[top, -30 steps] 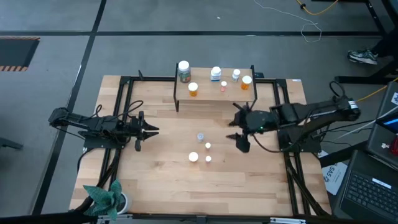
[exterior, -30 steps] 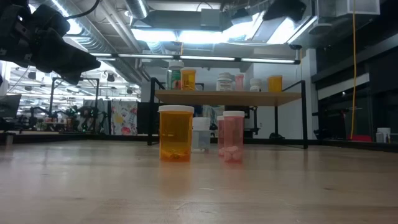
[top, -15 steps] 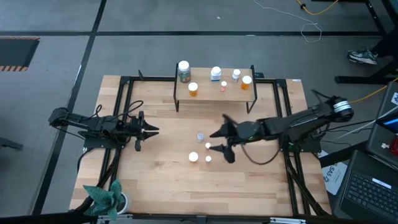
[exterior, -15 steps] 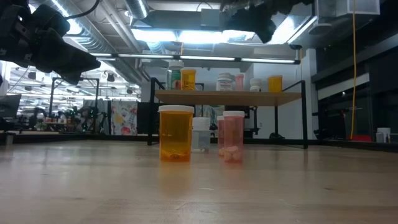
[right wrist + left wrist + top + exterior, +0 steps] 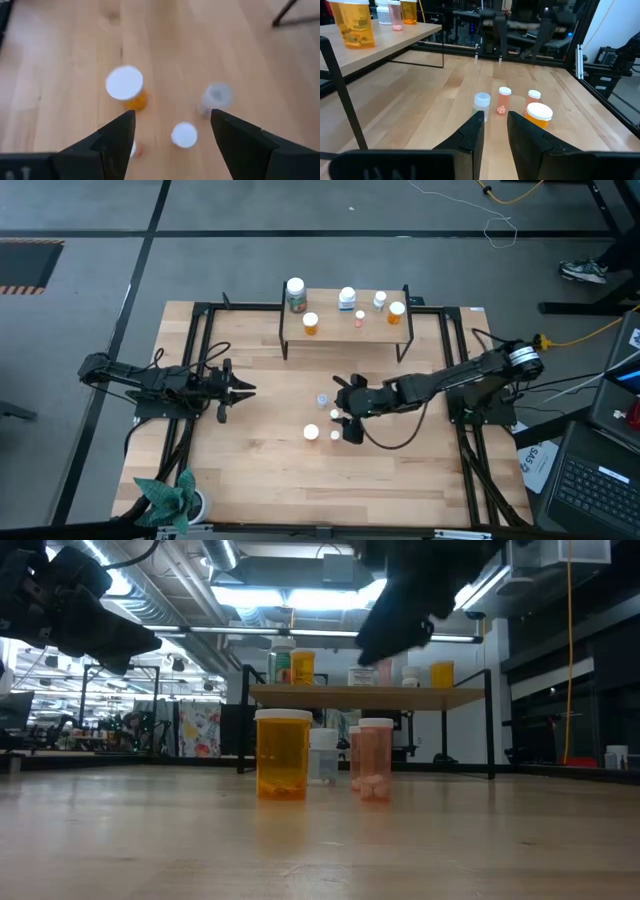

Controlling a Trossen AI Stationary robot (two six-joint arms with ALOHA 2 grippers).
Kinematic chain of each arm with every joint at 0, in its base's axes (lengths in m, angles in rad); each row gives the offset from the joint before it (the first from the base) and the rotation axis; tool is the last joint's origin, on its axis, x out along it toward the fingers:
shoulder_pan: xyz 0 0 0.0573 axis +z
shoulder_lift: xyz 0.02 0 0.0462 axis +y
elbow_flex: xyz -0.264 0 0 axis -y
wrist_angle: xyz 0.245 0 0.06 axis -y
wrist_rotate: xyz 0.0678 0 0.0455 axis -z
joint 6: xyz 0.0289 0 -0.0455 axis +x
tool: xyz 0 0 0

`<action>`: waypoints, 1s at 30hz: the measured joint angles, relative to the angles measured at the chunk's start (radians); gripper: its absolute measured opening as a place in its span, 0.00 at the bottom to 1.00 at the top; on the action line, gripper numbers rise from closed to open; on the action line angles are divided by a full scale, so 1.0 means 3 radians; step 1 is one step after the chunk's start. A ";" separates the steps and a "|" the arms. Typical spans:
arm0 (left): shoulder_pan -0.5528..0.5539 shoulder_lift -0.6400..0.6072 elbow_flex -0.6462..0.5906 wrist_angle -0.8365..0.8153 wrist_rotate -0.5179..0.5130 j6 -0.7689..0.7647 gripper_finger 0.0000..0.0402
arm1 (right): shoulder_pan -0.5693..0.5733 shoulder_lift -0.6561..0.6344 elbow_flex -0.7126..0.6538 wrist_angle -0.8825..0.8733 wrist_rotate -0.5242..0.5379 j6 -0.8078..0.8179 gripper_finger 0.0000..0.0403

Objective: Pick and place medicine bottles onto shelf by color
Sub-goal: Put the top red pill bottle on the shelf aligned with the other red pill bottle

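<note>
Several medicine bottles stand on the shelf (image 5: pixel 345 332) at the table's far side, among them a dark green one (image 5: pixel 296 296) and orange ones (image 5: pixel 311 324). More stand on the tabletop mid-table: a wide orange bottle (image 5: pixel 311 433), a clear one (image 5: pixel 322 399) and two small pink ones (image 5: pixel 334 415). My right gripper (image 5: pixel 344 409) hovers open above these. In its wrist view a small white-capped bottle (image 5: pixel 184 135) lies below the gap between the fingers, untouched. My left gripper (image 5: pixel 245 390) waits part shut and level at the table's left, holding nothing.
Black frame rails (image 5: pixel 200 360) run along the table's left and right sides. A green plant (image 5: pixel 165 495) sits at the near left corner. A laptop (image 5: pixel 600 480) stands off the table's right edge. Bare wood (image 5: pixel 400 480) lies near the front edge.
My right gripper has swung from beside the shelf's right end toward the table's left and come down over the bottles mid-table, tipping further downward. Its fingers have stayed open. The bottles have not moved.
</note>
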 joint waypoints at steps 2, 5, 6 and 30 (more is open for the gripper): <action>0.0000 0.0000 0.0000 0.0000 0.0000 0.0002 0.20 | -0.0017 0.0109 0.0000 -0.0024 -0.0014 0.0140 0.65; 0.0000 0.0000 0.0000 -0.0001 0.0000 0.0002 0.20 | -0.0029 0.0219 -0.0005 0.0014 -0.0059 0.0228 0.65; 0.0000 0.0000 0.0000 -0.0001 0.0000 0.0002 0.20 | -0.0030 0.0248 -0.0004 0.0035 -0.0045 0.0224 0.65; 0.0000 0.0000 0.0000 -0.0004 0.0000 0.0027 0.20 | -0.0058 0.0536 -0.0004 -0.0002 0.0168 0.0133 0.65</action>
